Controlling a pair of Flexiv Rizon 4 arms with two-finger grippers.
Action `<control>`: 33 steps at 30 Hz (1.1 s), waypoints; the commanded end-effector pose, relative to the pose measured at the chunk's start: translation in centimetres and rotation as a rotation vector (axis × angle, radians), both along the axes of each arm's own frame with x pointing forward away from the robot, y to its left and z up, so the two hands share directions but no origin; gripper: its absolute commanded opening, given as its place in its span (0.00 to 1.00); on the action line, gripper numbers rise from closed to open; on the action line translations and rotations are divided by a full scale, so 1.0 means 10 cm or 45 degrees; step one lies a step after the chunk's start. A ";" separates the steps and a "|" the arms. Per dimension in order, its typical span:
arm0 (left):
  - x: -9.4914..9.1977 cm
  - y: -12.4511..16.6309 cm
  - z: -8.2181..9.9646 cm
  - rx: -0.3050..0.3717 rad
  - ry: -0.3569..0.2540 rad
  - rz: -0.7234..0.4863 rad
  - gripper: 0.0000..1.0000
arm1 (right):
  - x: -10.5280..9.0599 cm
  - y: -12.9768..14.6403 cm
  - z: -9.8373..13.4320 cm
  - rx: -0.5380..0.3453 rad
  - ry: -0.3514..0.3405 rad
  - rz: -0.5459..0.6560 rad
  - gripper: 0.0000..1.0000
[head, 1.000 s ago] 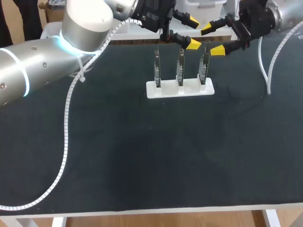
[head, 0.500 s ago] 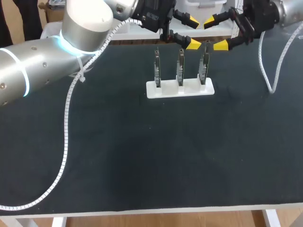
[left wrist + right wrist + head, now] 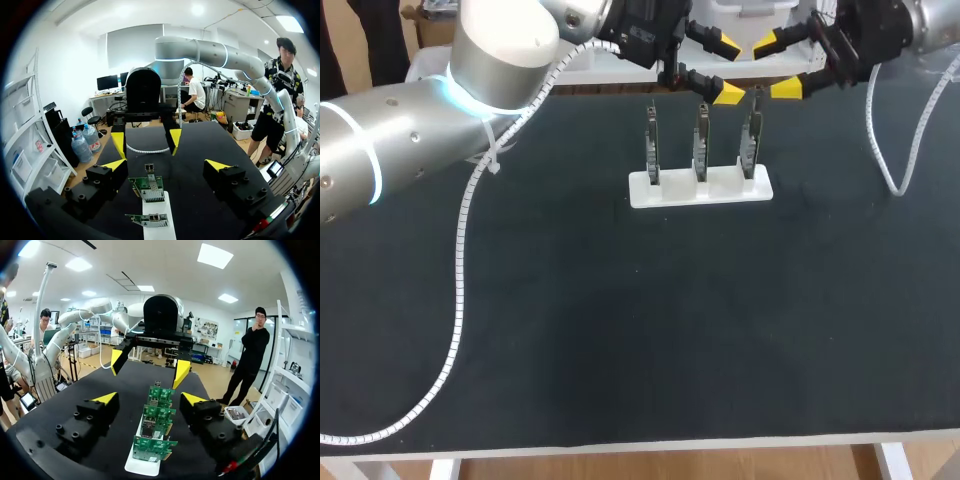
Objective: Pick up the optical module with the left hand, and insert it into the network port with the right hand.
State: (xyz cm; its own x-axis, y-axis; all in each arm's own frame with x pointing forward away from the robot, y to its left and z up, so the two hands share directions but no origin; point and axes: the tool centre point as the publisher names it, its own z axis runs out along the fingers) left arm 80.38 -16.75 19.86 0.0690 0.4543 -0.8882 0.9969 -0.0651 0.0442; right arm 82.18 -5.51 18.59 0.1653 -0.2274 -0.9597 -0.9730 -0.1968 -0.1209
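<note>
Both grippers, the left gripper (image 3: pixel 720 68) and the right gripper (image 3: pixel 779 65), were held wide open and empty above the white holder (image 3: pixel 700 187) of three upright boards (image 3: pixel 700 140) near the bench's far edge; no optical module could be made out.

Head view looks down from above; wrist views face each other across the white rack (image 3: pixel 700 187).

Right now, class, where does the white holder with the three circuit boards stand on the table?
In the head view the white holder stands on the dark table, right of middle toward the far edge, below and between the left gripper and the right gripper.
</note>
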 end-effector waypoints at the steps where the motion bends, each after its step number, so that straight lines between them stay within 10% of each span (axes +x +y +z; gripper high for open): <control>1: 0.02 -0.01 0.01 0.007 0.004 -0.003 1.00 | -0.03 0.00 0.00 -0.002 -0.003 -0.007 0.00; 33: 0.02 -0.01 0.01 0.007 0.004 -0.003 1.00 | -0.04 0.01 -0.12 -0.012 0.038 -0.008 0.00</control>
